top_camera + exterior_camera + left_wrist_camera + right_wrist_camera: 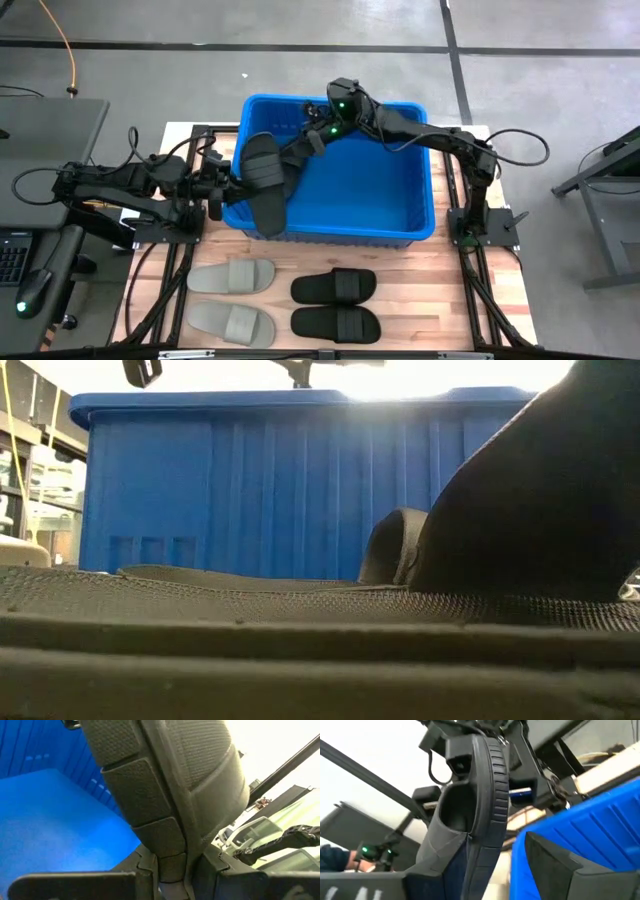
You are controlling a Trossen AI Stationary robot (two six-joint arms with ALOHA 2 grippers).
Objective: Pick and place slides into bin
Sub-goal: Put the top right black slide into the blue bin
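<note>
A black slide point(264, 186) is held flat above the left rim of the blue bin point(400, 215). My left gripper point(231, 190) reaches in from the table's left and is shut on it. My right gripper point(300, 150) reaches across the bin's far side. It is open, with a finger on either side of the same slide point(480, 795), and I cannot tell whether it touches it. Two light grey slides point(230, 276) point(230, 323) and two black slides point(335, 287) point(336, 323) lie flat on the table in front of the bin. My left gripper pinches the black slide's sole at its long side edge point(172, 862), about mid-length, between its two fingers. The fingers come level from the table's left. The slide is lifted clear and held level, with its strap point(212, 760) facing up.
The bin point(300, 480) fills the middle of the wooden table top point(440, 300); its floor point(370, 185) shows bare blue. In the low view a black slide point(540, 490) lies right before the lens. Dark frame rails point(480, 290) run along the table's left and right sides.
</note>
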